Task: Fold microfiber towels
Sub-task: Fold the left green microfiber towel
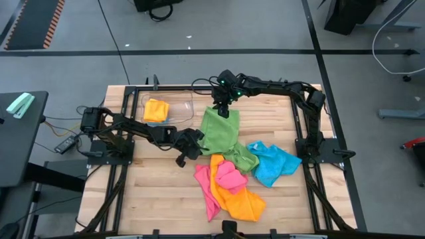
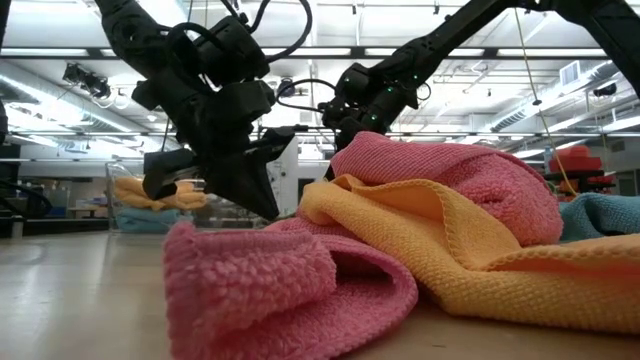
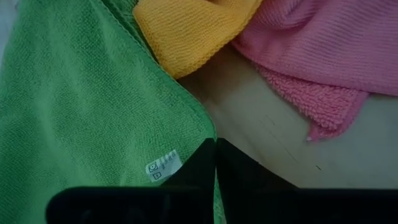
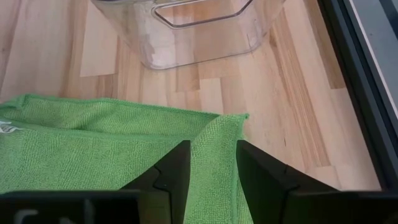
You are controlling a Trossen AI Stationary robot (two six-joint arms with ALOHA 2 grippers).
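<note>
High view shows us one folded orange towel (image 1: 156,109) in the bin (image 1: 180,101). Beside the bin, only our left (image 1: 194,141) gripper pinches the green towel (image 1: 221,135); pink, orange and blue towels (image 1: 273,163) beyond it wait unfolded.

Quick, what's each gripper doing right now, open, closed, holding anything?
Left gripper: closed on the near edge of the green towel.
Right gripper: part open above a fold at the green towel's far corner, by the clear bin.
</note>
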